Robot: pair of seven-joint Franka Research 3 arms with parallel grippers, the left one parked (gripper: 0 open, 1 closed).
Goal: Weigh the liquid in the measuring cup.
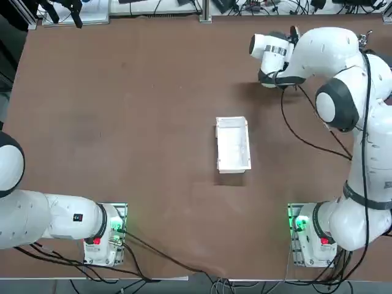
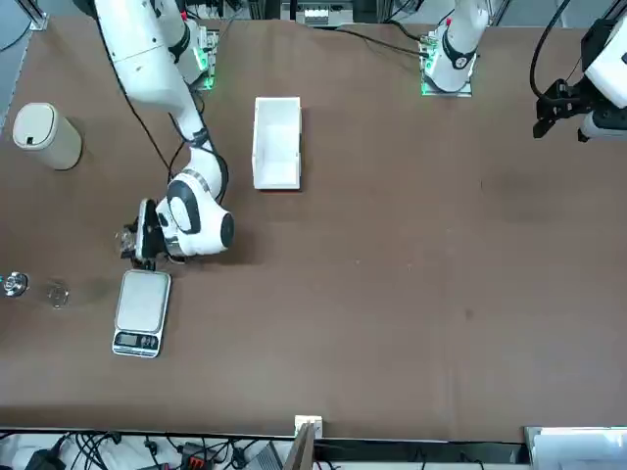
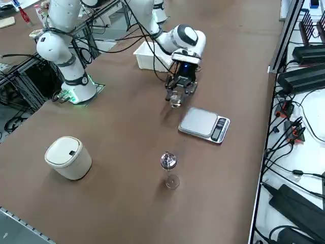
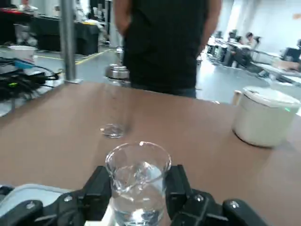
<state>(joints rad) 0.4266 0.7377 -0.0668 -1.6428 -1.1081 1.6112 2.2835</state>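
Note:
The measuring cup [image 4: 138,162] is a small clear cup with liquid in its lower part. My right gripper [image 4: 137,190] is shut on it, one black finger [image 4: 97,187] on each side. In the right side view the gripper [image 3: 178,94] holds the cup [image 3: 176,100] low over the table, just short of the silver digital scale [image 3: 204,124]. From the front, the gripper [image 2: 137,243] is just behind the scale [image 2: 142,311], whose platform is bare. In the top view the wrist [image 1: 272,58] hides the cup.
The white rectangular tray [image 2: 277,140] lies mid-table. A white lidded canister [image 3: 68,156] stands toward the table's right end. A small shiny metallic piece [image 3: 168,161] and a flat clear disc [image 3: 172,181] sit to one side of the scale. A person in black [image 4: 164,42] stands past the table edge.

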